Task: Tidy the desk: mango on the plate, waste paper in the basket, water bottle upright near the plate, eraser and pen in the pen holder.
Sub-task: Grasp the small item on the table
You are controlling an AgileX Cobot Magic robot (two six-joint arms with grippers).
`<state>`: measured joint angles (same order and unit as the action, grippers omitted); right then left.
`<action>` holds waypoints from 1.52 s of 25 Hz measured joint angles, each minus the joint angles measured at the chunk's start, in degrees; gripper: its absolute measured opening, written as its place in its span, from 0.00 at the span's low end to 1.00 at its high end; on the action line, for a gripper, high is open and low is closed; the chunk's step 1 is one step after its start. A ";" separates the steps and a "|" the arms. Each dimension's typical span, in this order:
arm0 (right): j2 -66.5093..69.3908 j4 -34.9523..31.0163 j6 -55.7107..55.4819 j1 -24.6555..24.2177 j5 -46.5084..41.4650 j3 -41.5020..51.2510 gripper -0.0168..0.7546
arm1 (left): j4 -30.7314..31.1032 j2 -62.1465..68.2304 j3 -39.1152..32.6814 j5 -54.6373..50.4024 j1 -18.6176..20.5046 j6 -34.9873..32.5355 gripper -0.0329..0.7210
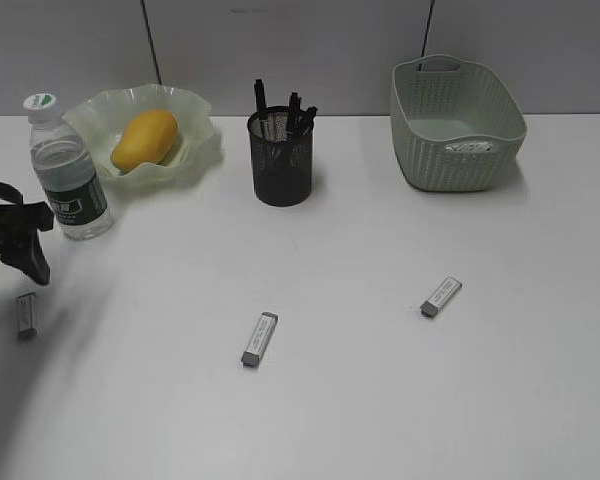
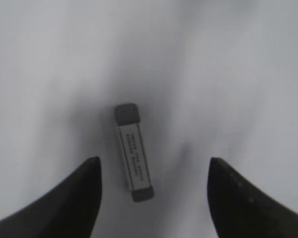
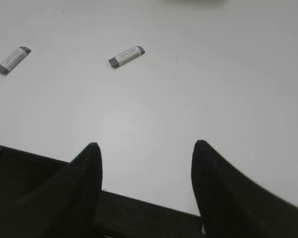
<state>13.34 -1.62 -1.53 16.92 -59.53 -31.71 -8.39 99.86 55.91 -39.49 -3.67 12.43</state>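
Three grey-capped white erasers lie on the desk (image 1: 360, 400): one at the far left (image 1: 26, 313), one in the middle (image 1: 260, 338), one to the right (image 1: 441, 296). My left gripper (image 1: 12, 285) hovers open just above the left eraser (image 2: 133, 151), which lies between and ahead of its fingertips, nearer the left one. My right gripper (image 3: 146, 146) is open and empty over the desk's front edge, with two erasers (image 3: 126, 56) (image 3: 13, 59) far ahead. The mango (image 1: 145, 138) rests on the plate (image 1: 202, 150). The water bottle (image 1: 68, 170) stands upright beside it. Pens (image 1: 280, 105) stand in the pen holder (image 1: 280, 165).
The basket (image 1: 458, 125) stands at the back right, and a white-grey bit of waste paper (image 1: 470, 147) shows inside it. A pale wall closes off the back of the desk. The right arm is out of the exterior view.
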 joint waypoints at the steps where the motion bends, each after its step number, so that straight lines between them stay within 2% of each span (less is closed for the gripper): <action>1: 0.00 0.00 0.00 0.00 0.00 0.00 0.62 | 0.73 1.14 0.38 -0.48 0.00 0.92 0.71; 20: 0.00 0.00 0.00 0.00 0.00 0.00 0.61 | 2.48 8.90 1.42 2.59 0.04 3.65 0.63; 24: 0.00 0.00 0.00 0.00 0.00 0.00 0.61 | 3.23 9.48 1.72 1.87 0.11 3.65 0.54; 30: 0.00 0.00 0.00 0.00 0.06 0.00 0.61 | 4.84 9.66 1.95 1.06 0.48 3.65 0.34; 38: 0.00 0.00 0.00 0.00 0.17 0.00 0.61 | 5.44 9.98 2.48 -1.16 0.60 3.65 0.30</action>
<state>13.34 -1.62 -1.53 16.92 -59.37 -31.71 -2.95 109.84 58.39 -40.65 -3.08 16.08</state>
